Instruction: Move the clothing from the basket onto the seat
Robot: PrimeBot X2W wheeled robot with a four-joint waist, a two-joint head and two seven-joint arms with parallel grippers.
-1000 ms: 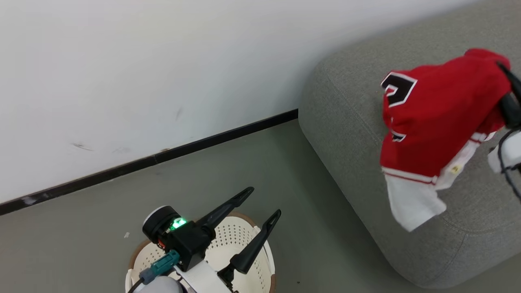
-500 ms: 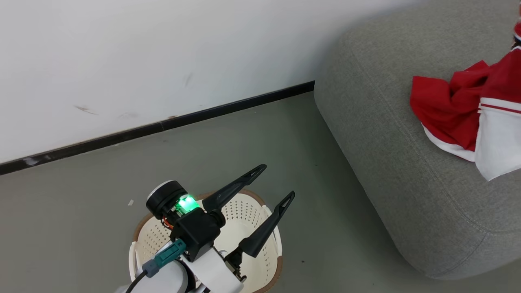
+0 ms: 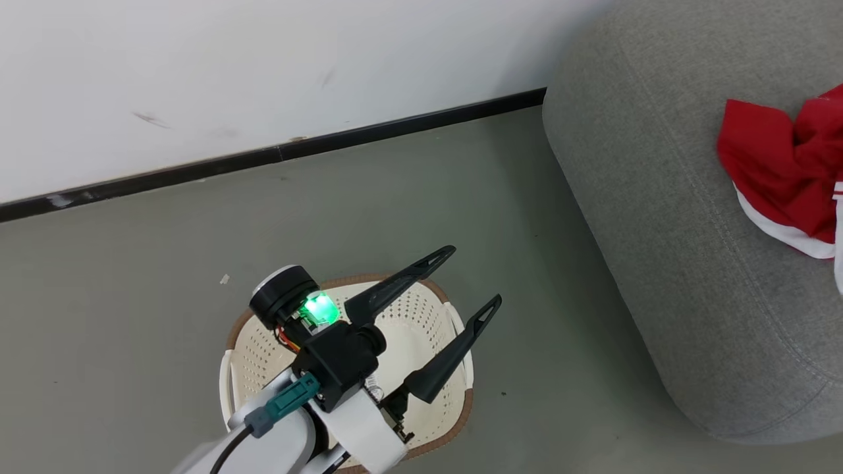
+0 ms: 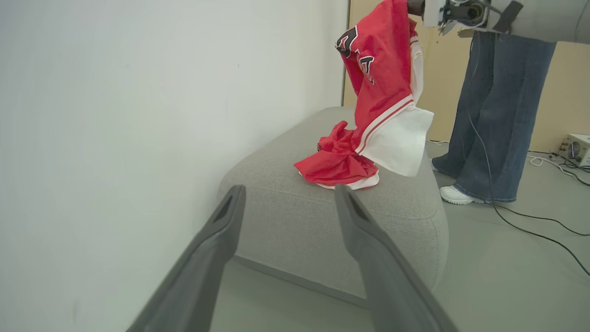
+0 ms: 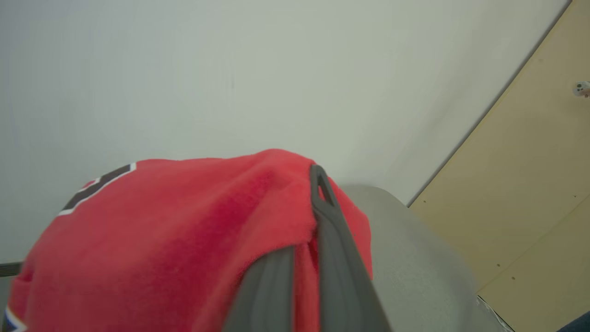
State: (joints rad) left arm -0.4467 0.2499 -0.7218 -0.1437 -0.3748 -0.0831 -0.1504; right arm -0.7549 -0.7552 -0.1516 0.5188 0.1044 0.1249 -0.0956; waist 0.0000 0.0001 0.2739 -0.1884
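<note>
two red garments, one basket point(image 3: 253, 368), one seat point(image 3: 658, 197), two tools: the crumpled garment point(image 4: 339, 163) lies on the grey seat, the hanging garment point(image 4: 382, 69) is pinched in the closed right tool point(image 5: 313, 193) above it. the left tool point(image 3: 474, 274), spread wide and empty, hovers over the basket. grey floor point(image 3: 132, 263), white wall point(image 3: 197, 66); a person's legs point(image 4: 498, 115) stand beyond the seat.
</note>
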